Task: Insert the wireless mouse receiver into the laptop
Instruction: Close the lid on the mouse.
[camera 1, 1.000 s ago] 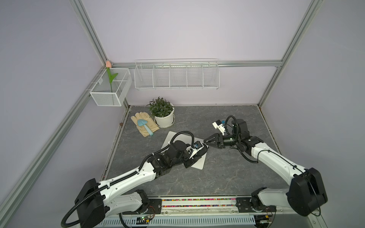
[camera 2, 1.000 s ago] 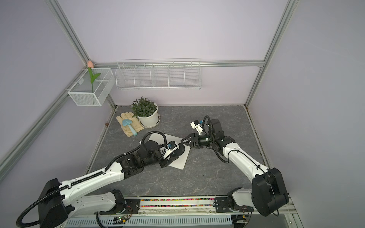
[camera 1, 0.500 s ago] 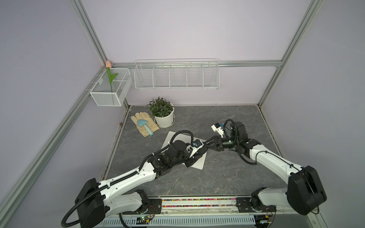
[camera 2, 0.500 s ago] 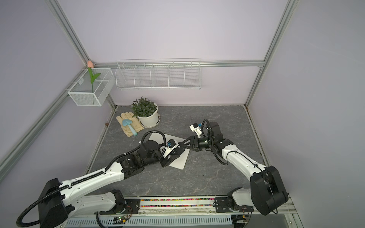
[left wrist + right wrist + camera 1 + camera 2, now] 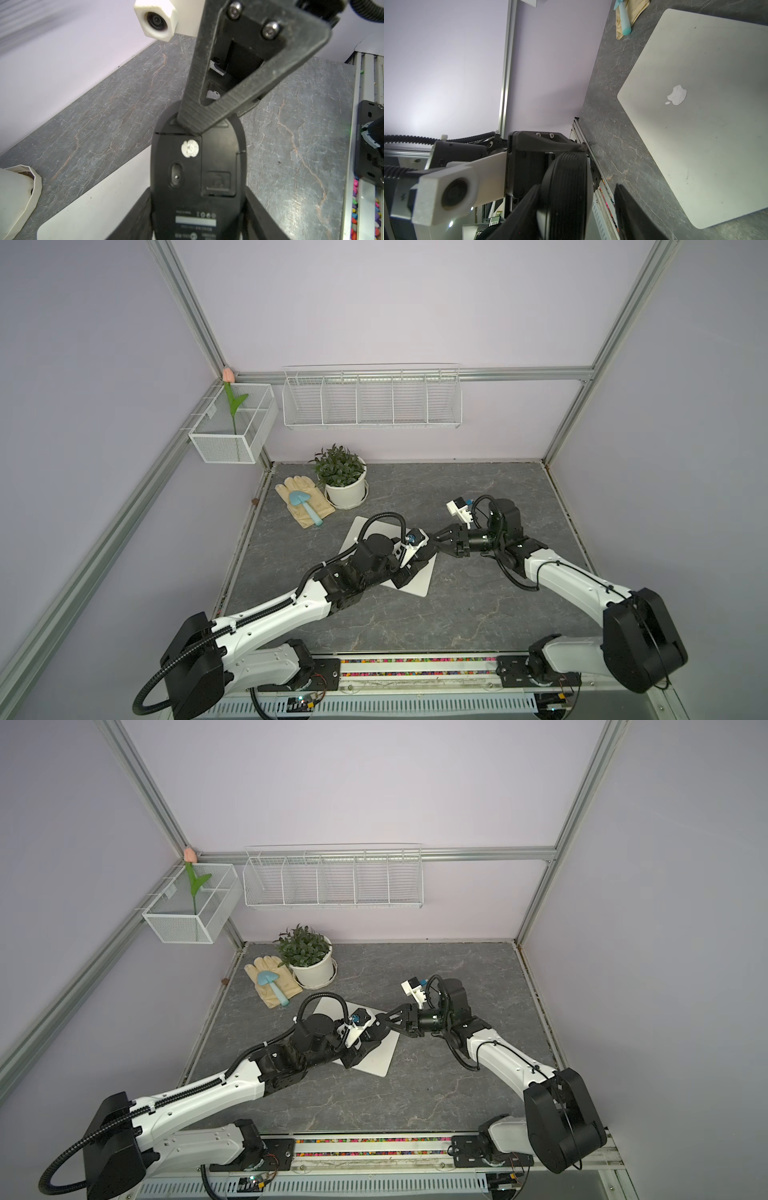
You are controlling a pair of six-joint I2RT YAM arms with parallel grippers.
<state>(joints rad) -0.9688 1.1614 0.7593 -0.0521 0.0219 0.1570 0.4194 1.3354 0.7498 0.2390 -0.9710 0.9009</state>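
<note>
Gripping a black mouse (image 5: 197,158) by its sides, the left claw (image 5: 197,192) is closed on it and turns its underside towards the left wrist camera, above the laptop (image 5: 419,581) at the centre of both top views. That arm hides most of the lid there; only a near corner and a far strip show. The right wrist view shows the lid's pale apple logo (image 5: 676,96). The laptop lies lid up on the grey tabletop (image 5: 612,135), partly cut off by the frame.

The right claw (image 5: 435,543) straddles the mouse's front end with its jaws partly apart. One finger (image 5: 207,108) rests on the underside, and the right wrist view shows a gap between the mouse and one finger.

The wireless mouse receiver I cannot pick out. A small grey stub (image 5: 213,94) shows through that finger's cut-out, too blurred to name. The mouse's label (image 5: 195,221) carries a pale bar, icons and print too small to read.
</note>
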